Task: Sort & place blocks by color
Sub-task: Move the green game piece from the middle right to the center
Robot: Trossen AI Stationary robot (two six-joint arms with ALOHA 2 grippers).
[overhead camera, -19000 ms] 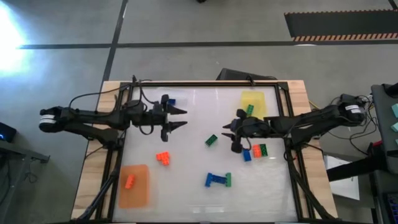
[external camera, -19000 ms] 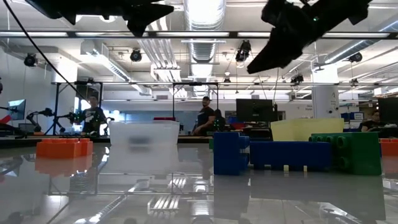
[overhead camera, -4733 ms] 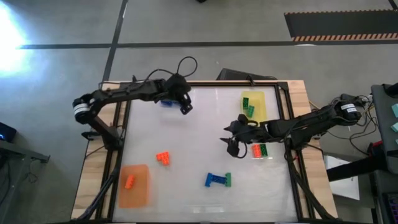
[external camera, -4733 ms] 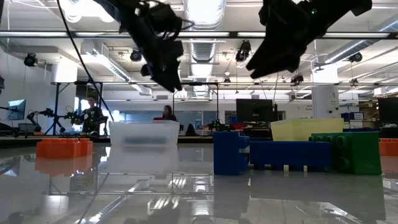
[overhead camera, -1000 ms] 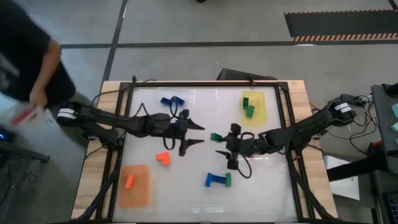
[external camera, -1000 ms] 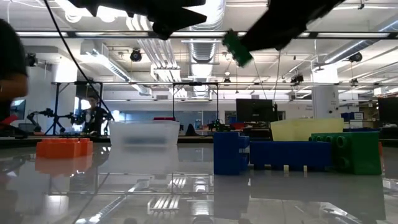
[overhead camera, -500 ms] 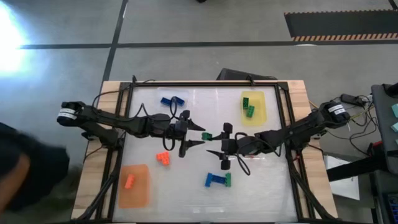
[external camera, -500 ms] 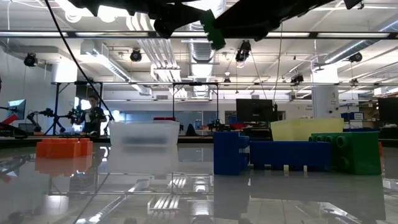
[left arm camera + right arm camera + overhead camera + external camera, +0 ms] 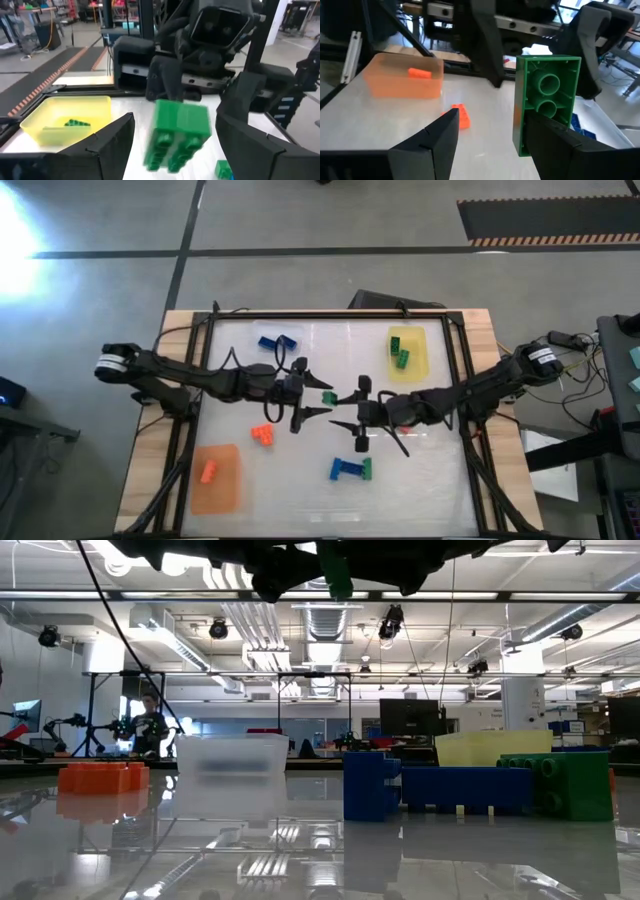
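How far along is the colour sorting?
Done: two green bricks sit in the yellow tray, one orange brick in the orange tray. In hand: the right gripper holds a green studded brick in the air between the left gripper's open fingers. Still to do: orange bricks and a blue-and-green cluster lie loose on the table.

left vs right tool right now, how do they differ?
The left tool stands open not yet gripping anything; the right tool is shut on a green block, gripped against one finger. The left tool reaches in from the table's left side, the right tool from its right. Both hang above the table's middle, tips nearly meeting, with the green block between the left tool's open fingers.
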